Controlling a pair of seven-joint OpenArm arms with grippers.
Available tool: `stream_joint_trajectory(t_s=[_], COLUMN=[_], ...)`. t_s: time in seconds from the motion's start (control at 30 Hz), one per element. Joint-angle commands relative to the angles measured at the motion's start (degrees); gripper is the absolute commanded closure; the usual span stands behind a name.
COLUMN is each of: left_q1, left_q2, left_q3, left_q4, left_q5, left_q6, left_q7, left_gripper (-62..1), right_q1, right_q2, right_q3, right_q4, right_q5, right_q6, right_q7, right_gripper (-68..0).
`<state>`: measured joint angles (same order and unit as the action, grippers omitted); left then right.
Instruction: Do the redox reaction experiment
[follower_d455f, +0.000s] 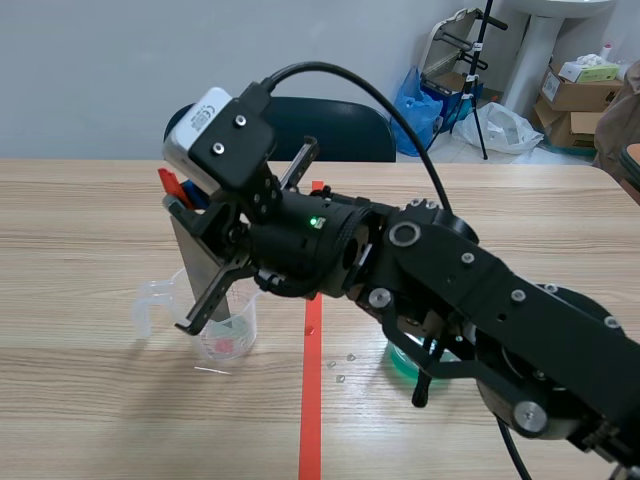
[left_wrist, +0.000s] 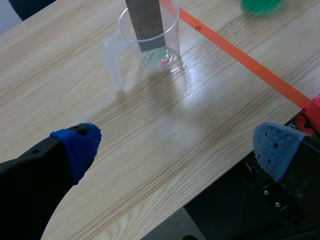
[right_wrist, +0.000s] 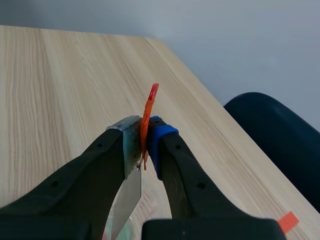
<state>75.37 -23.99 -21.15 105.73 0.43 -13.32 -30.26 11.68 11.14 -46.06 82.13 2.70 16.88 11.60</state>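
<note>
A clear plastic measuring cup (follower_d455f: 236, 322) with a handle stands on the table, left of the red tape line. A grey metal strip (follower_d455f: 200, 262) stands upright in it, its lower end inside the cup (left_wrist: 125, 47). My right gripper (follower_d455f: 185, 195) reaches across from the right and is shut on the strip's top, where an orange-red tab (right_wrist: 149, 107) sticks up between the pads. The strip (left_wrist: 146, 22) also shows in the left wrist view. A little reddish residue lies at the cup's bottom. My left gripper (left_wrist: 175, 147) hangs open over the table's near edge, well short of the cup.
A round dish of green liquid (follower_d455f: 402, 362) sits under the right arm, right of the tape line (follower_d455f: 312, 400). Small clear specks (follower_d455f: 340, 368) lie between them. A dark chair (follower_d455f: 340, 125) stands behind the table; boxes and bags are at the far right.
</note>
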Motion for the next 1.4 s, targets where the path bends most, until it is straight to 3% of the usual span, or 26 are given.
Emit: stream_joint_trajectory(t_s=[0.0, 0.2, 0.53, 0.97, 1.37], left_q1=[0.07, 0.07, 0.07, 0.07, 0.07], left_q2=[0.11, 0.11, 0.11, 0.11, 0.11], left_q3=[-0.09, -0.09, -0.09, -0.09, -0.09], left_q4=[0.70, 0.70, 0.70, 0.70, 0.70], left_q5=[-0.61, -0.61, -0.61, -0.61, -0.61], left_q6=[0.07, 0.07, 0.07, 0.07, 0.07], left_q7=[-0.79, -0.79, -0.79, -0.81, -0.81], left_gripper=[-62.3, -62.3, -62.3, -62.3, -62.3], right_q1=[0.85, 0.85, 0.85, 0.85, 0.87], right_q2=[-0.02, -0.02, -0.04, -0.04, -0.07], right_q3=[0.92, 2.25, 3.67, 3.69, 3.69], right_q4=[2.08, 6.08, 11.45, 18.25, 19.74], right_q5=[0.79, 1.09, 8.55, 8.57, 12.59], right_q6=[-0.35, -0.28, 0.74, 0.70, 0.70], right_q7=[0.83, -2.47, -9.42, -14.67, -17.97], right_gripper=[-1.3, -1.3, -1.3, -1.3, -1.3])
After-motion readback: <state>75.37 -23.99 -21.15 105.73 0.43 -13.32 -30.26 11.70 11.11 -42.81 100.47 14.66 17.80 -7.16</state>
